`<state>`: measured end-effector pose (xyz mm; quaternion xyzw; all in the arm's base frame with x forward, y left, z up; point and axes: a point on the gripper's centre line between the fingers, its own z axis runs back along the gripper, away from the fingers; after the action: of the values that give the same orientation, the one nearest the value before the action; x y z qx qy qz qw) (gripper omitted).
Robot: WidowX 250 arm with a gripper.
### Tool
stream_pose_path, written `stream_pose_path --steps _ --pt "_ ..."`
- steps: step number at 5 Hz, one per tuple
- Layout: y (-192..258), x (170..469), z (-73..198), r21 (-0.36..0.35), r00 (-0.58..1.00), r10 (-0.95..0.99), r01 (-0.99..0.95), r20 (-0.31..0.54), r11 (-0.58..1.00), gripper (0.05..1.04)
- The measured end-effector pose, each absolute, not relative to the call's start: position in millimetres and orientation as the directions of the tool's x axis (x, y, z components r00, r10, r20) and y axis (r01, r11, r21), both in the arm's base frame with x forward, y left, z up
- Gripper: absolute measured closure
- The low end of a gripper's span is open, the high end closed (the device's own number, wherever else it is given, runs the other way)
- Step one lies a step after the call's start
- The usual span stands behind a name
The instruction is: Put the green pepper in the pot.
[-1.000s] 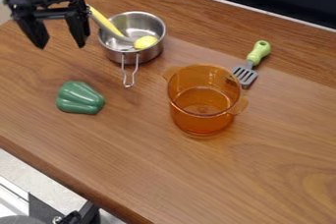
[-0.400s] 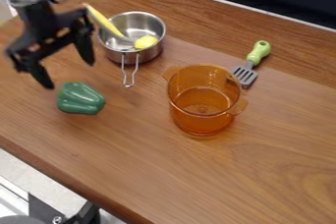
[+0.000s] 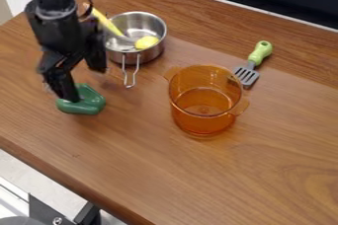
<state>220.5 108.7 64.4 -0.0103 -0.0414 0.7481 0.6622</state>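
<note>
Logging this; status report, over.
Gripper open, at green pepper. Pepper on table, outside orange pot. Saucepan handle near, not across, likely path.

A toy-kitchen counter (wooden (image 3: 264,169)), with steel saucepan (image 3: 153,25) and slotted spatula (image 3: 247,74).

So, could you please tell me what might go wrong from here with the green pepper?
One finger of the open gripper overlaps the green pepper in this view, so it might press on or nudge the pepper instead of straddling it. The other finger appears close to the steel saucepan and could knock it. Later, the pepper might catch the raised rim of the orange pot if carried too low.
</note>
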Motion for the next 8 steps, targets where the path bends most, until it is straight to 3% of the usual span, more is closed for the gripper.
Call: stream_pose_path --steps 3,5,6,8 --pt "115 217 45 0.012 -0.141 0.990 -0.990 0.001 -0.141 0.084" --pt "121 215 42 -0.010 -0.106 0.994 -0.994 -0.008 -0.106 0.112" --pt "121 214 42 -0.029 -0.080 0.997 -0.996 -0.010 -0.080 0.224" --pt "118 207 46 0.005 0.026 1.000 -1.000 -0.017 0.026 0.225"
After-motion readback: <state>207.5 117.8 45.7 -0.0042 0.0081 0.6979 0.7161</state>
